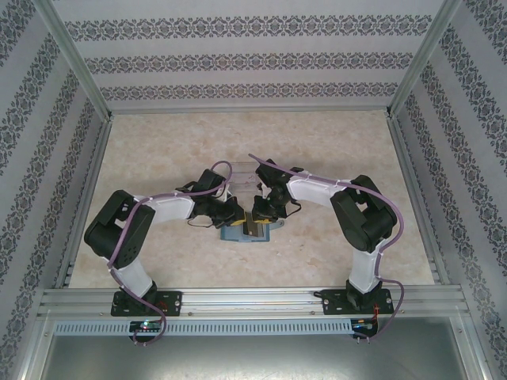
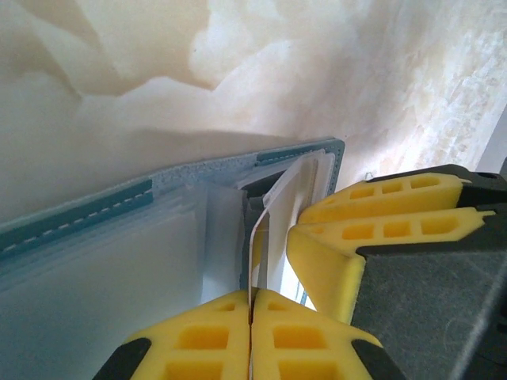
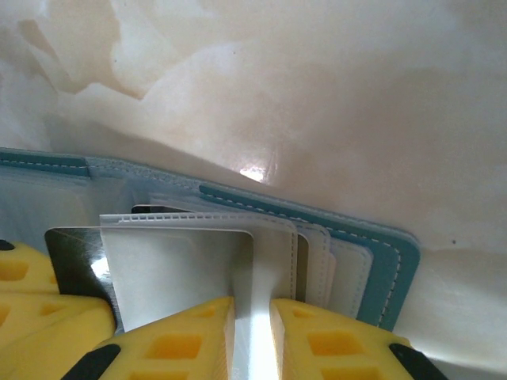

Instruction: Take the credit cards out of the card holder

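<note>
Pinches a stiff, slick card (image 2: pixel 255 237) by its edge in the closed left tool (image 2: pixel 250 317); clamps the soft card holder (image 3: pixel 392 261), probably by a pocket, in the narrow right tool (image 3: pixel 253 317).

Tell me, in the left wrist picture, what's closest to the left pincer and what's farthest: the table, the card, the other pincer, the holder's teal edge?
1. The card: pinched right in the left pincer.
2. The right pincer: just to the right.
3. Teal edge of the card holder: behind, upper left.
4. The table: beyond everything.
</note>
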Robot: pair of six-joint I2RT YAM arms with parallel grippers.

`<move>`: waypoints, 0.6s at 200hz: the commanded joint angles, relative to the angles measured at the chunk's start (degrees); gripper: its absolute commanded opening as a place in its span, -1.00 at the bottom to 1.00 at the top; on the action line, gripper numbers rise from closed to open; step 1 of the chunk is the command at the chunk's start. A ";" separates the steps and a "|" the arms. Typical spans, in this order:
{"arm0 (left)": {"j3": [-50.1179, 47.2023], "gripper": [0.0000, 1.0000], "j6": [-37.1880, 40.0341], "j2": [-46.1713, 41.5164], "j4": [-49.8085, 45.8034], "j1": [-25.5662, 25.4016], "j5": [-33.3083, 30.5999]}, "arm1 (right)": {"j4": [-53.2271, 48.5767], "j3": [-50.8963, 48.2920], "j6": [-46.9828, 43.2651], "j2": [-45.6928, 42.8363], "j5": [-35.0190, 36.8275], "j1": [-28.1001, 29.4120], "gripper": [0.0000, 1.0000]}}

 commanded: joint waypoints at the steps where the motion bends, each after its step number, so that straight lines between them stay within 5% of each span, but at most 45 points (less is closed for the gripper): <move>1: -0.59 -0.87 2.27 -1.86 -4.80 1.14 -2.40 | -0.99 -1.36 -0.46 2.37 2.02 0.37 -0.56; 120: 4.82 -0.91 11.47 -6.06 -20.51 2.82 -8.45 | -3.79 0.23 -0.86 -0.75 3.60 0.03 -0.55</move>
